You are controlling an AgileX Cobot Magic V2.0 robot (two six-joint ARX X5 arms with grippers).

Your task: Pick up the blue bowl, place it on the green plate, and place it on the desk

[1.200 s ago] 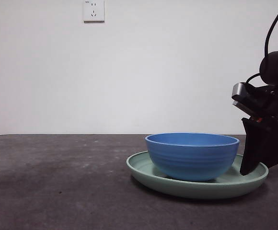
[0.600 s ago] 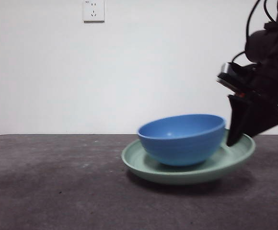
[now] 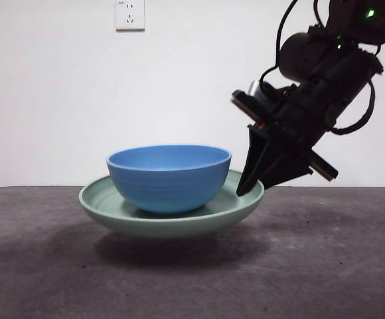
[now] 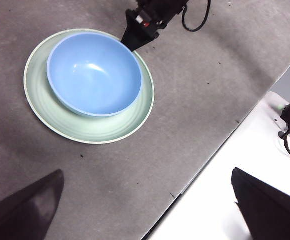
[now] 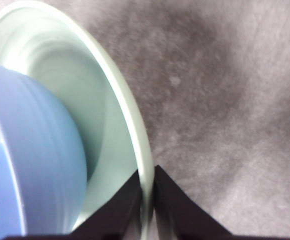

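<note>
Right gripper [image 3: 251,188] clamping green plate [image 3: 113,211] rim, blue bowl [image 3: 169,176] inside, lifted

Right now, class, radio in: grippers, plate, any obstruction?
Right gripper shut on green plate rim, lifted off desk. Blue bowl riding on it. Left gripper open, waiting.

1. Medium blue is seen on the blue bowl [image 3: 169,176], faintly ridged.
2. Pale mint green, ringed, is shown by the green plate [image 3: 106,207] beneath the bowl.
3. Speckled dark grey-brown is seen on the desk [image 3: 40,266] under the plate.
4. Black is shown by the right gripper [image 3: 249,189] at the plate's rim.
</note>
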